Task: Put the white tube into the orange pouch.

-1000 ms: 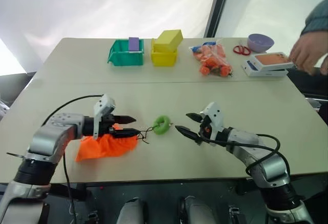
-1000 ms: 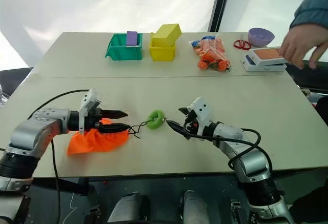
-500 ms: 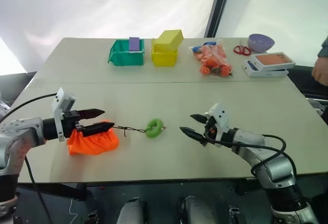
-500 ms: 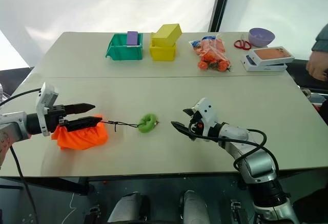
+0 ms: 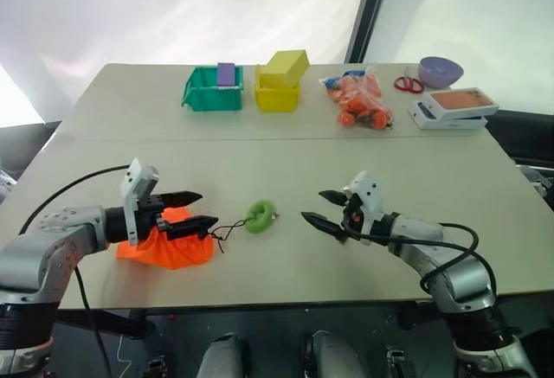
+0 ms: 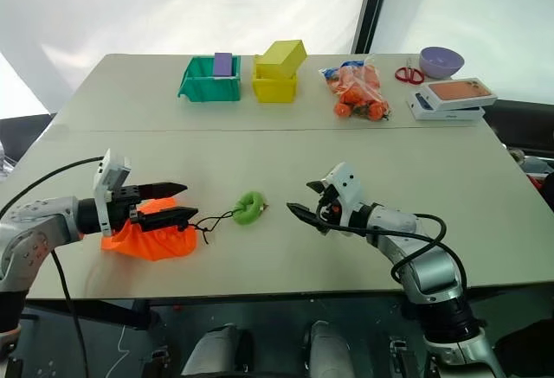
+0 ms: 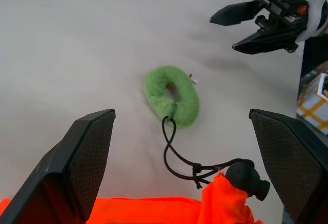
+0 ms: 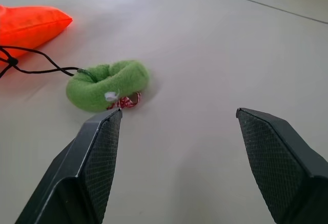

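Green ring (image 8: 106,85) on table, cord to orange pouch (image 8: 31,24).

beige table (image 5: 286,157): orange pouch (image 5: 169,244) and green ring (image 5: 258,216) near; bins, bag, boxes far.

Bright backlit glare from behind, soft faint shadows, pics mostly sharp

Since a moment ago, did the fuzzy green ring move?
Yes. The green ring slid a little toward the robot's left compared with the yellow bin, pulled along with the orange pouch.
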